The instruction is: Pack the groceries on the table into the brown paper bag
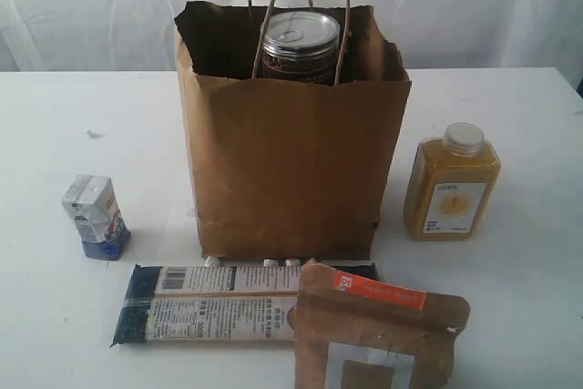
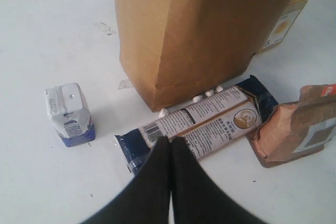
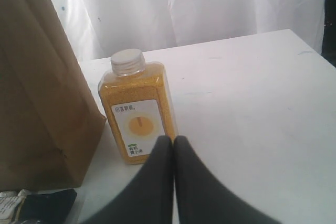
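The left claw (image 2: 169, 139) is pressed shut, its two dark fingers meeting in a thin seam, and it holds nothing. It points down and forward at the long dark-blue packet (image 2: 202, 124). Its tips sit over the barcode end, well clear of it. The packet lies flat, with white print too small to read and a round picture on its label. Just beyond the packet from this claw stands the brown paper bag (image 2: 194, 30), upright and open, with small white pieces along its base. Ahead and off to one side stands the small white-blue carton (image 2: 69, 113), upright and well clear of the bag. On the other side lies the brown pouch with orange strip (image 2: 299, 127), its corner touching the packet's far end.

The right claw (image 3: 173, 138) is also closed and empty. Directly ahead of its tips, very near, stands the bottle of yellow millet. It is upright with a pale cap and a white label bearing an orange circle and Chinese characters. The bag's side is just beside the bottle.

Inside the bag, a dark can with silver pull-tab lid (image 1: 301, 43) shows above the ragged rim, between the cord handles.

Everything rests on a white tabletop (image 1: 510, 298) with a few faint marks. A white curtain (image 3: 210, 3) hangs behind.
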Motion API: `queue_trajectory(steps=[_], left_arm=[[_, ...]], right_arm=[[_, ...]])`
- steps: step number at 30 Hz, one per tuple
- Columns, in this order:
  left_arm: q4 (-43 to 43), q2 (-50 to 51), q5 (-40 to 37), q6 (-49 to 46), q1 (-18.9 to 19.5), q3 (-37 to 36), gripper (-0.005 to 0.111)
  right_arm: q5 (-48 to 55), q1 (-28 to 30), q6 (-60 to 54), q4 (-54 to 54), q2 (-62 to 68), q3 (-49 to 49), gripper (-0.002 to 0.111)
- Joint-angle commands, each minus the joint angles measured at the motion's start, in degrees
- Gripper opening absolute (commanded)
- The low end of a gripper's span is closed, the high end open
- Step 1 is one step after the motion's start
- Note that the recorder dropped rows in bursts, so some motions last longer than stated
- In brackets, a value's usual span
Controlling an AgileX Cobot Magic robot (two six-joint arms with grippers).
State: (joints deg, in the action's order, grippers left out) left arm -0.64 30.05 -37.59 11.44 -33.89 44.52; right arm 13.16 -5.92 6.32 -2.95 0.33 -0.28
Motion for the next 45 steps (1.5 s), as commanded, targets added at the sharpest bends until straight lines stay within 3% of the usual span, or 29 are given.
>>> queue_trajectory(steps=[1, 17, 24, 30, 39, 45], left_arm=[[-0.6, -0.6, -1.0, 0.4, 0.1, -0.2, 0.000], [7.7, -0.6, 1.7, 0.2, 0.1, -0.9, 0.000], [13.2, -4.7, 11.5, 0.2, 0.1, -8.8, 0.000], [8.2, -12.3, 18.0, 0.4, 0.3, -21.0, 0.000], [2.0, -21.0, 29.3, 0.0, 6.8, -37.3, 0.000], [-5.6, -25.2, 29.0, -5.8, 14.4, -42.9, 0.000]], right_arm=[[-0.5, 0.3, -0.1, 0.0, -0.3, 0.3, 0.000], [-0.5, 0.3, -0.1, 0.0, -0.3, 0.3, 0.000], [-0.5, 0.3, -0.1, -0.2, -0.3, 0.3, 0.000], [-0.5, 0.3, -0.1, -0.2, -0.3, 0.3, 0.000], [-0.5, 0.3, -0.1, -0.2, -0.3, 0.3, 0.000], [-0.5, 0.3, -0.1, -0.2, -0.3, 0.3, 0.000]])
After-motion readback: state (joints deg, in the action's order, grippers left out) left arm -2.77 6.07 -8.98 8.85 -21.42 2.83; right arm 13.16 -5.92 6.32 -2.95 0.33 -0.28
